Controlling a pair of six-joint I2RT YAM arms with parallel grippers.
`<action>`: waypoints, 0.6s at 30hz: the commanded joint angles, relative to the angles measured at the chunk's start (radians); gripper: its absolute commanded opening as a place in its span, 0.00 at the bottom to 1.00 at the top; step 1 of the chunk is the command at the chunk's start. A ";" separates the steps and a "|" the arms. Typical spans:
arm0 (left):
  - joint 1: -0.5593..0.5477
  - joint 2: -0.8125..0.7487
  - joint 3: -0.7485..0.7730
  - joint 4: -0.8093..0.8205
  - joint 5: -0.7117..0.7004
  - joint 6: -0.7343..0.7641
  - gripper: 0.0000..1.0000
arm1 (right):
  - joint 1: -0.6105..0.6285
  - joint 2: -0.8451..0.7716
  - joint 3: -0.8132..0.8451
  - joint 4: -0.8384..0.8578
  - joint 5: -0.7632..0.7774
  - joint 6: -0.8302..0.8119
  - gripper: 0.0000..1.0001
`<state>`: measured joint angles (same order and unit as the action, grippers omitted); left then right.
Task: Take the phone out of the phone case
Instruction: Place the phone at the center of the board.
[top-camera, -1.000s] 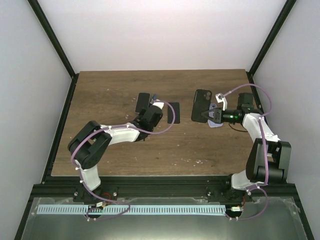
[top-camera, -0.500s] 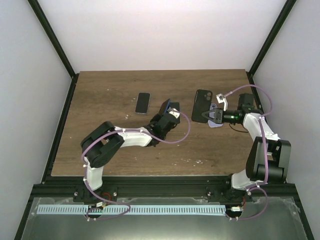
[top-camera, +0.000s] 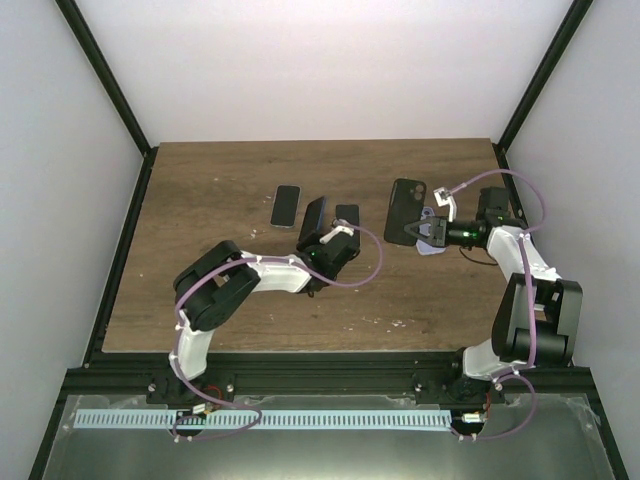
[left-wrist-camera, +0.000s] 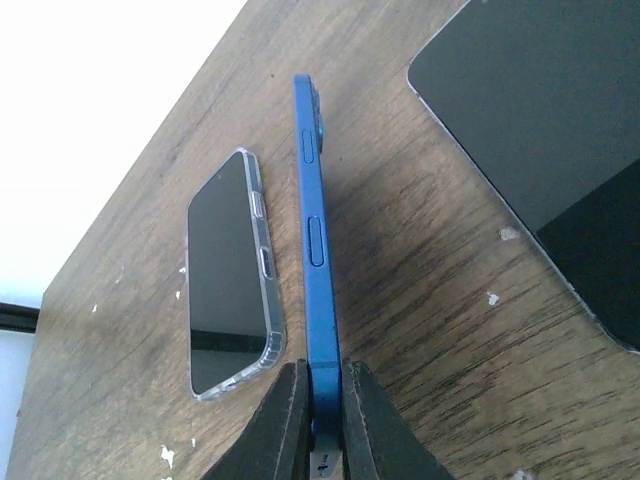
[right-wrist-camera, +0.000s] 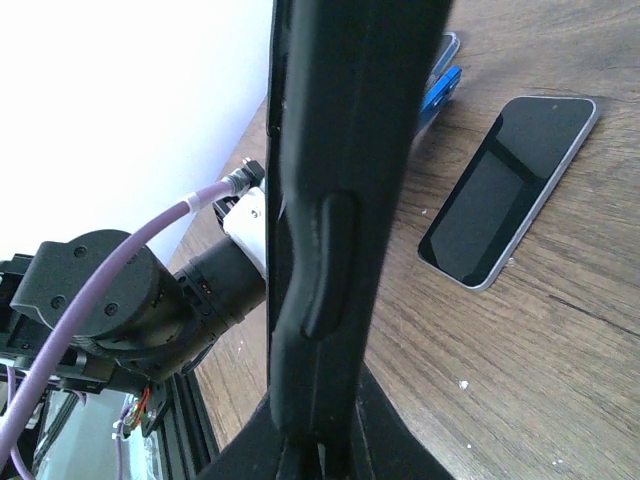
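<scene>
My left gripper (top-camera: 320, 233) is shut on the end of a blue phone (top-camera: 315, 214) and holds it on edge just above the wood. The left wrist view shows the pads (left-wrist-camera: 285, 420) pinching that blue phone (left-wrist-camera: 315, 230). My right gripper (top-camera: 415, 233) is shut on the lower end of a black phone case (top-camera: 404, 210), held upright above the table. In the right wrist view the black case (right-wrist-camera: 340, 180) fills the middle; I cannot tell whether it holds a phone.
A phone in a clear case (top-camera: 286, 206) lies flat left of the blue phone, also in the left wrist view (left-wrist-camera: 228, 275). A dark grey-edged phone (top-camera: 347, 215) lies flat to its right (left-wrist-camera: 560, 150) (right-wrist-camera: 505, 185). Black frame posts border the table (top-camera: 222, 332).
My left gripper has swung from beside the clear-cased phone towards the table's middle, then back a little left, with the blue phone in it. The right arm and the black case have hardly moved.
</scene>
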<state>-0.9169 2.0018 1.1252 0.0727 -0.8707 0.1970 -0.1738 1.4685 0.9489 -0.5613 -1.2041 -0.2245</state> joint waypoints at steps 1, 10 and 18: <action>-0.001 0.050 0.015 -0.046 0.017 -0.017 0.00 | -0.018 -0.001 0.016 -0.011 -0.026 -0.015 0.07; -0.027 0.115 0.090 -0.084 0.025 -0.025 0.18 | -0.019 0.012 0.017 -0.010 -0.022 -0.017 0.07; -0.028 0.047 0.092 -0.108 0.026 -0.074 0.38 | -0.021 0.020 0.017 -0.008 -0.014 -0.018 0.07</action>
<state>-0.9432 2.0987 1.2015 -0.0132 -0.8478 0.1631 -0.1814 1.4807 0.9489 -0.5617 -1.2037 -0.2256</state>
